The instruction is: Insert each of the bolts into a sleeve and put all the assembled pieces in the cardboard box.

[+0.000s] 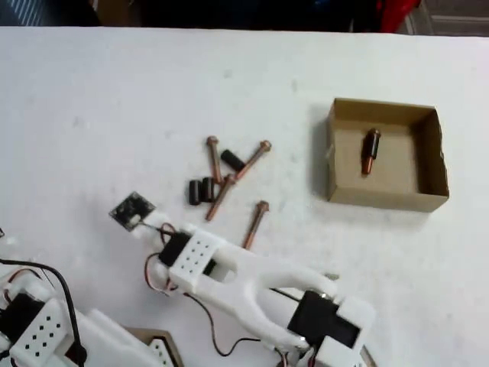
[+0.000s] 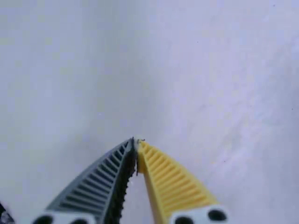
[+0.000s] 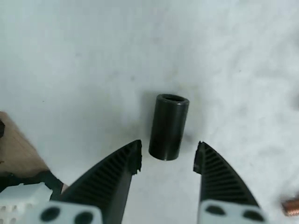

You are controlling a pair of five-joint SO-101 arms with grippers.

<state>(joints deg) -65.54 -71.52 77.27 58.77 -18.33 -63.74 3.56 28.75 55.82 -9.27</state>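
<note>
The right gripper (image 3: 168, 150) hangs low over the white table (image 1: 92, 92) with its two black ribbed fingers (image 3: 112, 177) spread apart and holding nothing. A short black cylindrical sleeve (image 3: 169, 123) sits on the table in front of it. The sleeve's near end lies between the fingertips and touches neither, and its open bore faces away from the gripper. The end of a copper-coloured bolt (image 3: 290, 206) shows on the table off to one side.

The left gripper (image 2: 137, 142) has its grey finger (image 2: 93, 191) and yellow finger (image 2: 173, 186) pressed together at the tips, with nothing between them, over bare table.

In the high view, four loose bolts lie near the middle of the table. A first bolt (image 1: 214, 159) and a second bolt (image 1: 252, 159) spread like a V, with a black sleeve (image 1: 232, 160) between them. A third bolt (image 1: 220, 197) lies just below them, beside a pair of black sleeves (image 1: 200, 190) set side by side. A fourth bolt (image 1: 255, 224) lies a little apart, close to a white arm (image 1: 252, 287) whose wrist end sits just beside the cluster. Another arm (image 1: 46, 329) is at the lower left corner.

The open brown cardboard box (image 1: 382, 200) stands well to the right of the cluster. Inside it lies one assembled piece (image 1: 370, 151), a copper bolt wearing a black sleeve.
</note>
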